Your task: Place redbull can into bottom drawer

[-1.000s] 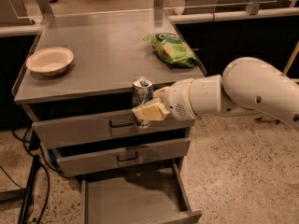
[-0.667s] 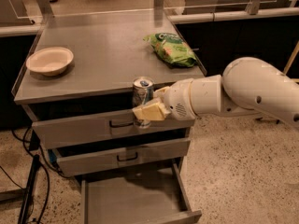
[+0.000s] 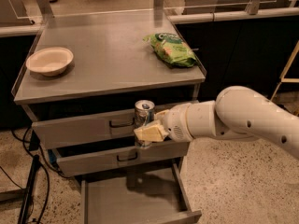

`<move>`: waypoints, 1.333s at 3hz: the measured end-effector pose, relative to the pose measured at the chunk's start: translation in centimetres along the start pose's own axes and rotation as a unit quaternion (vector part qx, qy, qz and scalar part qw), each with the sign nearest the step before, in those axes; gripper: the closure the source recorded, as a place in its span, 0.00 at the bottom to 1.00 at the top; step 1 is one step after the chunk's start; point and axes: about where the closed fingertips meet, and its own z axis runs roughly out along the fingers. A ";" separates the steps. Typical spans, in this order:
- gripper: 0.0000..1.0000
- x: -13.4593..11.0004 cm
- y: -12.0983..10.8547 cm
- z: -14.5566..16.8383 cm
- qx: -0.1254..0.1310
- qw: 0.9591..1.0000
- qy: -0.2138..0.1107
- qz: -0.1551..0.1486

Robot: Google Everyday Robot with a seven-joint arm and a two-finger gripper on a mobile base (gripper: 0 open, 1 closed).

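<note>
The bench [image 3: 107,64] has its bottom drawer [image 3: 135,204] pulled out, floor bare. Above that tray, in front of the two upper drawers [image 3: 79,130], the gripper [image 3: 147,129] is clamped around the upright redbull can [image 3: 144,112]. If it lowers too close to the cabinet, the can may clip those drawer fronts and slip or tip.

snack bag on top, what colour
Green snack bag, camera view; the gripper holds the redbull can before the top drawer.
</note>
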 end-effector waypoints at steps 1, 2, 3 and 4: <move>1.00 2.8 0.3 1.6 -0.010 0.999 0.010 0.029; 1.00 2.8 0.3 1.6 -0.010 0.999 0.010 0.029; 1.00 4.6 0.4 1.9 -0.002 0.999 0.012 0.051; 1.00 7.2 0.5 2.0 0.014 0.997 0.013 0.076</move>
